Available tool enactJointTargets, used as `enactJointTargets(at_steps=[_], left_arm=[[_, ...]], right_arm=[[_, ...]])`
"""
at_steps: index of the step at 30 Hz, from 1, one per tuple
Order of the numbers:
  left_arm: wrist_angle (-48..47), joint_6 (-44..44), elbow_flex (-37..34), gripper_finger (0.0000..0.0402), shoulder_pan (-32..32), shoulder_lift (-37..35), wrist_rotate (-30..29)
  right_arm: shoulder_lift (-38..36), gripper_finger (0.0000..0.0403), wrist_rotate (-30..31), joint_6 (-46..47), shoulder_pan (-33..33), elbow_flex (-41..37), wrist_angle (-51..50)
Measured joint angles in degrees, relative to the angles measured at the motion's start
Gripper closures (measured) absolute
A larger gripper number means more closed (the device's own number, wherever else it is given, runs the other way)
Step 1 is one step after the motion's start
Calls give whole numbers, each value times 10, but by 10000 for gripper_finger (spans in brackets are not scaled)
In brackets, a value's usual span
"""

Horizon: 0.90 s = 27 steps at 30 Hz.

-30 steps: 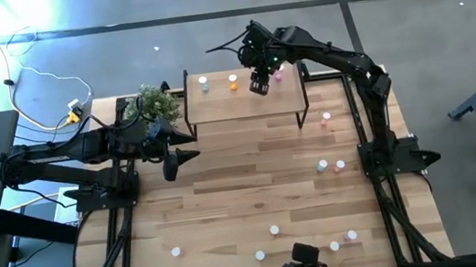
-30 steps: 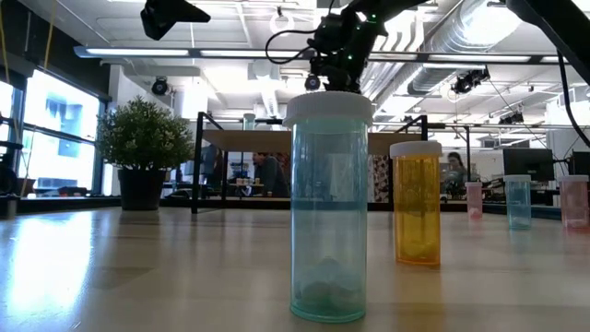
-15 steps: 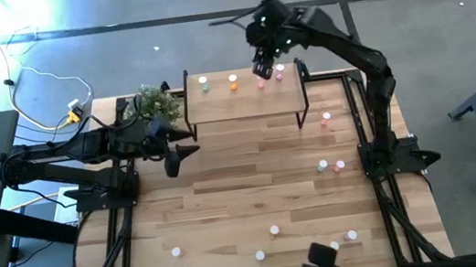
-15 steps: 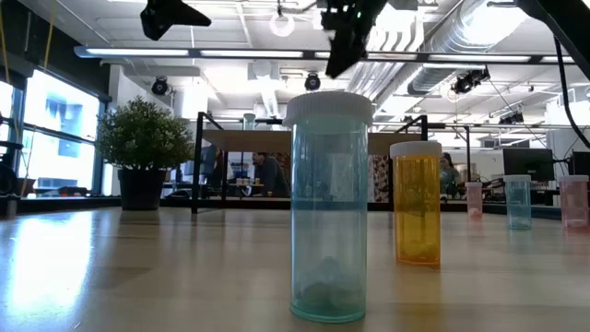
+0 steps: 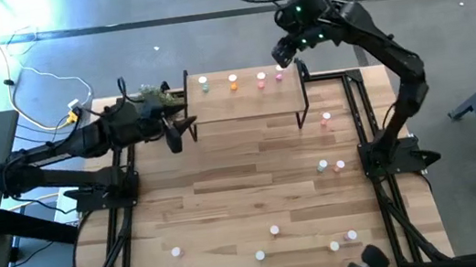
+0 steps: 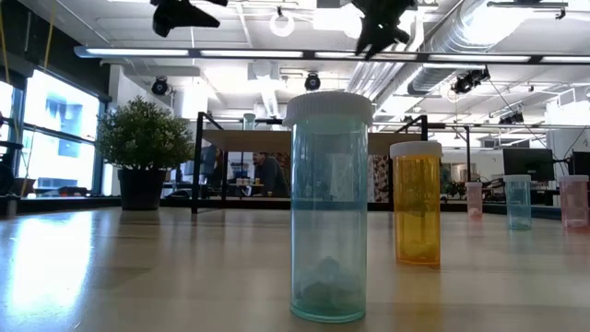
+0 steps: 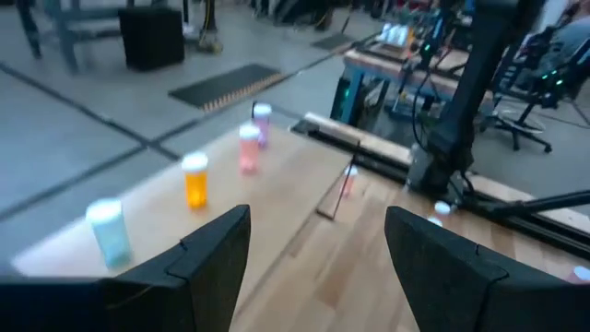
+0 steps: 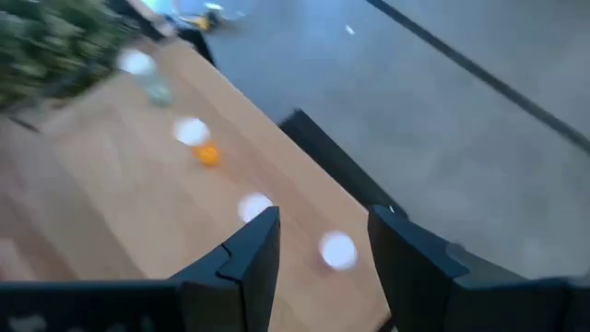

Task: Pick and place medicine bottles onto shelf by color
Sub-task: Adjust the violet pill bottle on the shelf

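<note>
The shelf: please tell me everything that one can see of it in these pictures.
The shelf is a small rectangular board of light wood, raised level on thin black legs at the far edge of the slatted table. Four white-capped bottles stand upright in a row along its far side: a pale green bottle, an orange bottle and two pink bottles. Neither gripper touches it. A potted plant stands off its left end.

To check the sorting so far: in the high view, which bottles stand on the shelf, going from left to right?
Pale green bottle → orange bottle → red-pink bottle → pink bottle, all along the far edge of the shelf.
</note>
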Motion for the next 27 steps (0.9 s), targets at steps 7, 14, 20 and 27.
enactJointTargets(at_steps=[7,14,20,27], left_arm=[[12,21,0,158,79,0,92],[34,40,0,158,134,0,118],[61,41,0,158,160,1,118],[75,34,0,158,183,27,116]], right_arm=[[-101,245,1,69,-19,-210,115],[-155,245,-17,97,-21,-336,244],[-139,230,-30,92,-23,-352,262],[-129,186,-41,83,-52,-352,285]])
